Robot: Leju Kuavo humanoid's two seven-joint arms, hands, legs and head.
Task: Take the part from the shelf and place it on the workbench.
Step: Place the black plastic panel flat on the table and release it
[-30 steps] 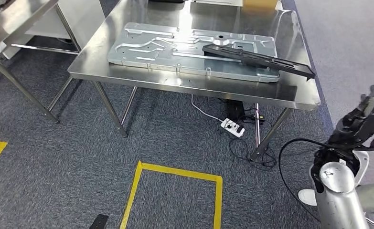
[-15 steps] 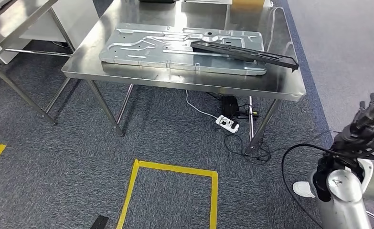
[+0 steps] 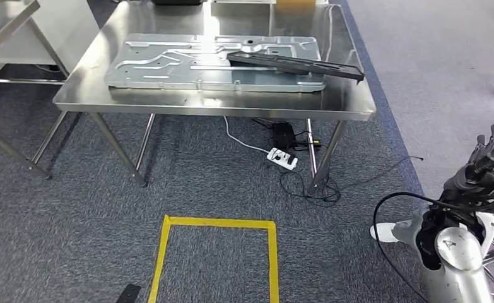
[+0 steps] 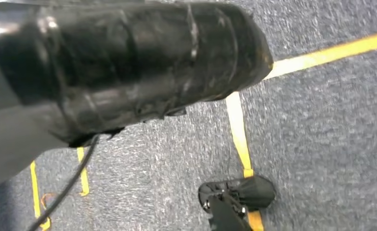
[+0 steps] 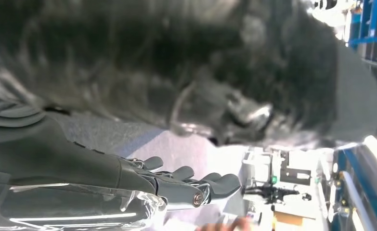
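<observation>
A long black part (image 3: 294, 64) lay across a grey metal plate (image 3: 168, 63) on the steel desk (image 3: 351, 95). The right hand (image 3: 487, 165) hung well apart, fingers spread, holding nothing. The part looked stiff and light, best gripped mid-length.

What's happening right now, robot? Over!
Right hand empty, raised at my side. Black part lies on the metal plate on the workbench. Floor clear but for cables under the bench.

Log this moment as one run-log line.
phase: facing workbench | black part: lying across metal panel on bench | right hand: raised, holds nothing | floor: yellow tape square
</observation>
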